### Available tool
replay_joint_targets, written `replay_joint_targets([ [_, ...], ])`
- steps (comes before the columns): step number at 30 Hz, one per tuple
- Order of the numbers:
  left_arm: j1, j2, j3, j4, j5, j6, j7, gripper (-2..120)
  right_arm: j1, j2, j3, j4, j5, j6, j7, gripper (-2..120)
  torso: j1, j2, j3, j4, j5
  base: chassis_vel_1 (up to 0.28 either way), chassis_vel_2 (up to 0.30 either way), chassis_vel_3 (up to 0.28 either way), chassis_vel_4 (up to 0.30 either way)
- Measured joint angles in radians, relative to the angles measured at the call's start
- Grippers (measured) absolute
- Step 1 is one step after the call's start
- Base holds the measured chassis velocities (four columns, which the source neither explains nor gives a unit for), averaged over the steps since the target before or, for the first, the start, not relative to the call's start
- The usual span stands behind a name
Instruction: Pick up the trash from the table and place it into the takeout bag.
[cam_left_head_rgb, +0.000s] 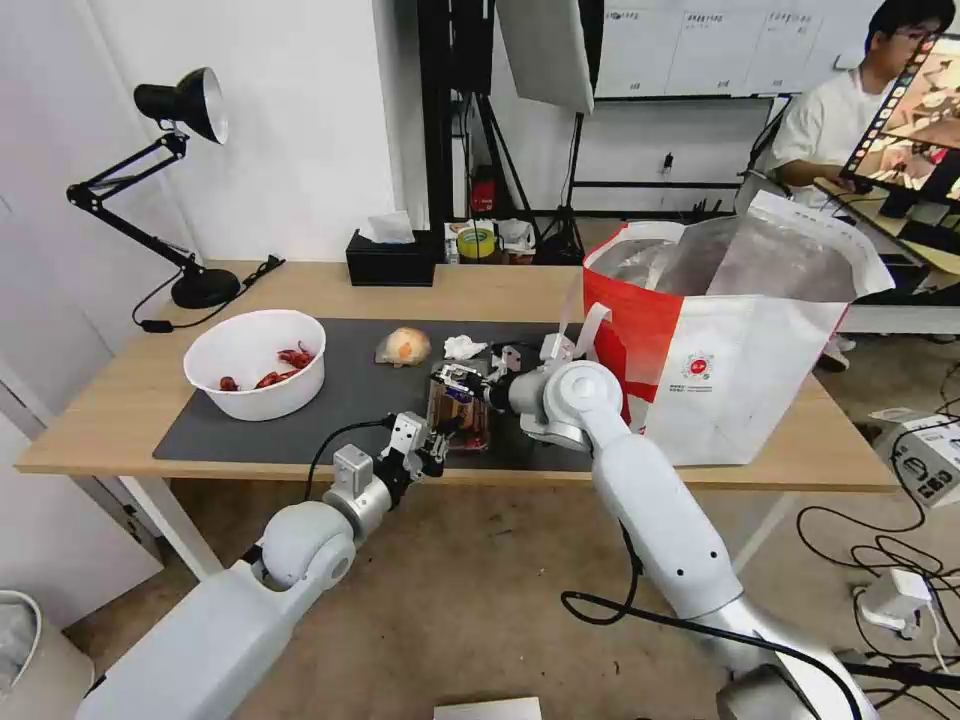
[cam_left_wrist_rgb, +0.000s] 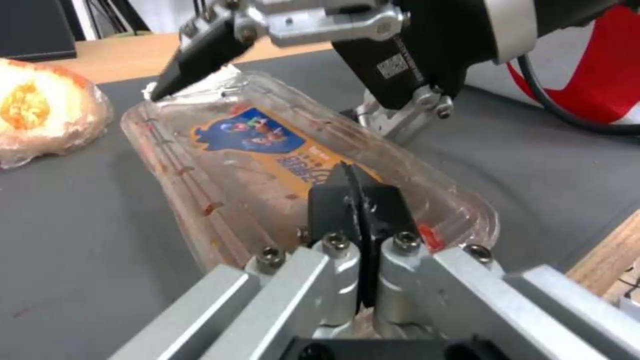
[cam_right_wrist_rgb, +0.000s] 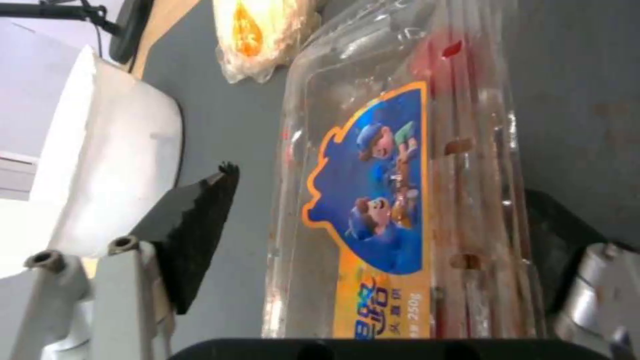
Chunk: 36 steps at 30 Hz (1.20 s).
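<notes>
Left gripper (cam_left_head_rgb: 432, 452): at the near edge of the mat (cam_left_head_rgb: 240, 425), its black pads pressed together at the near end of the tray (cam_left_head_rgb: 458, 415); whether a lip of the tray was pinched between them could not be told, since in the left wrist view the pads (cam_left_wrist_rgb: 360, 210) met in front of the tray (cam_left_wrist_rgb: 267, 165).

Tray: clear, hinged, closed, with a blue and orange label and red scraps inside; lay flat on the mat, just left of the bag (cam_left_head_rgb: 740, 330).

Right gripper (cam_left_head_rgb: 462, 380): reached in from the bag side over the tray's far end, jaws spread wide. In the right wrist view one black finger (cam_right_wrist_rgb: 193, 240) stood clear of the tray's (cam_right_wrist_rgb: 400, 200) side, apart from it; the other jaw sat on the opposite side.

Step in hand, as judged: grasping the tray. The next move would call for the right jaws to close across the tray's width, gently, as thin plastic buckles, then a lift and carry into the bag's open top.

Bowl (cam_left_head_rgb: 257, 362): white, shells inside, on the mat's left end.

Plastic wad (cam_left_head_rgb: 402, 347) and tissue (cam_left_head_rgb: 463, 346): beyond the tray, on the mat.

Bag: upright on the table (cam_left_head_rgb: 100, 420), right end, foil mouth open.
</notes>
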<state>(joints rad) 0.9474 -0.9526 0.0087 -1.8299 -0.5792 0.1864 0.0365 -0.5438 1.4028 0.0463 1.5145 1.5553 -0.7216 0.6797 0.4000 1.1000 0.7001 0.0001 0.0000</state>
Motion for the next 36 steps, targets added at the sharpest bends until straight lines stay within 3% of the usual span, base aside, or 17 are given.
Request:
replay_joint_targets([
  [22,0.048,0.019,-0.056,-0.041,0.002,-0.013,0.007,0,-0.014,0.009,0.014,-0.003,-0.020,0.000,0.023,1,0.000,0.000,0.000,0.0000,0.0000,0.000,0.000,0.000,0.000],
  [36,0.150,0.040,-0.143,-0.092,0.010,-0.037,0.011,0,-0.025,0.007,0.055,0.007,-0.028,0.001,0.004,0,0.000,0.000,0.000,0.0000,-0.0001,0.000,0.000,0.000,0.000],
])
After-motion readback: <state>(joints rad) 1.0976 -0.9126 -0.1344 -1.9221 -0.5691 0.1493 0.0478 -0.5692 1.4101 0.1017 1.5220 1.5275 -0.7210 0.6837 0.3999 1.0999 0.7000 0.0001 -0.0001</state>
